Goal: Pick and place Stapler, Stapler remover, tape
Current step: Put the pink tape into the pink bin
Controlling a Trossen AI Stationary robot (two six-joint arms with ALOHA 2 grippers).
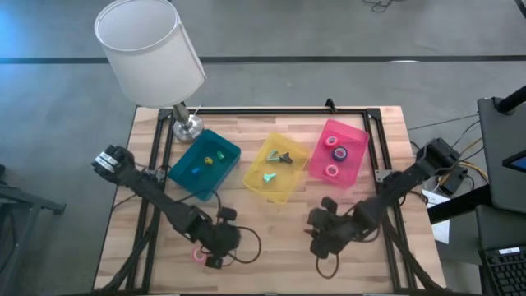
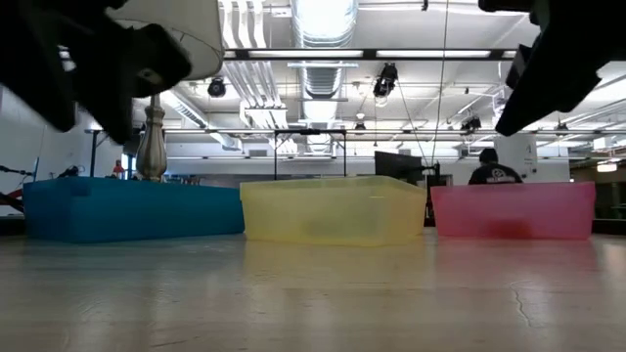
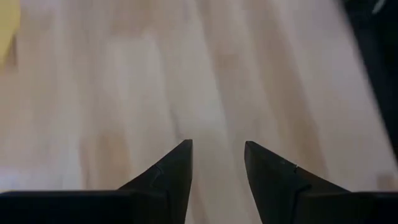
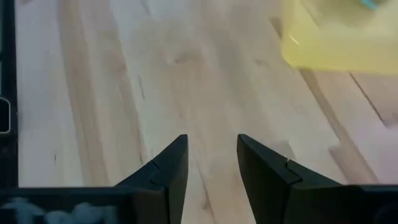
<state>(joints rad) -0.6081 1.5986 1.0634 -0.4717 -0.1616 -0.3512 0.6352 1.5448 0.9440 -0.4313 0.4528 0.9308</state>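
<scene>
Both your grippers, left gripper (image 3: pixel 217 155) and right gripper (image 4: pixel 212 149), hung unclenched, nothing held; some tape (image 1: pixel 334 152) already sorted into the pink bin (image 1: pixel 355 131).

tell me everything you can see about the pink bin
The pink bin is a translucent, plastic-looking rectangular tray with an open top, sitting flat on the wooden table at the right end of the row of three, just right of the yellow bin with a narrow gap between them, turned slightly askew. Inside lie three small tape rolls: a red one, a blue-purple one and a pink one. No end effector touches it.
</scene>
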